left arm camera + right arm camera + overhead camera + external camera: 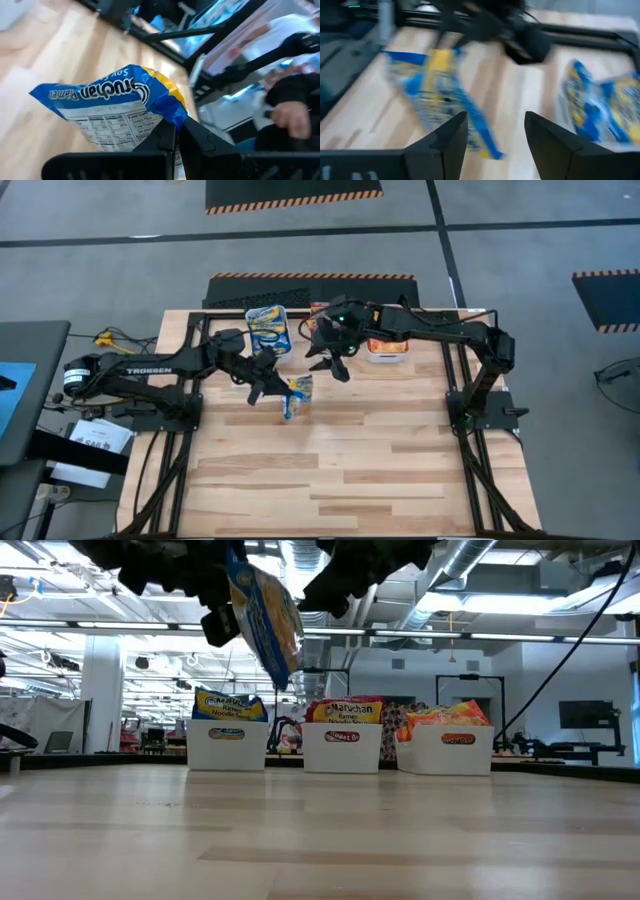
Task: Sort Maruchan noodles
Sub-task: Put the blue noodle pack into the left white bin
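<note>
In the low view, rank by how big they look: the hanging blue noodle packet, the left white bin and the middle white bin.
1. Blue noodle packet, held by the left gripper, looks largest, though it hangs nearer the camera, so that is unsure.
2. Left white bin and middle white bin look alike; no ranking between them.

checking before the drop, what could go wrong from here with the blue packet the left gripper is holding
The left gripper pinches the blue packet only by one edge, so it dangles and could slip or swing. The right gripper hangs open close by, so the arms might bump. The blue bin already looks heaped, so the packet may slide off.
</note>
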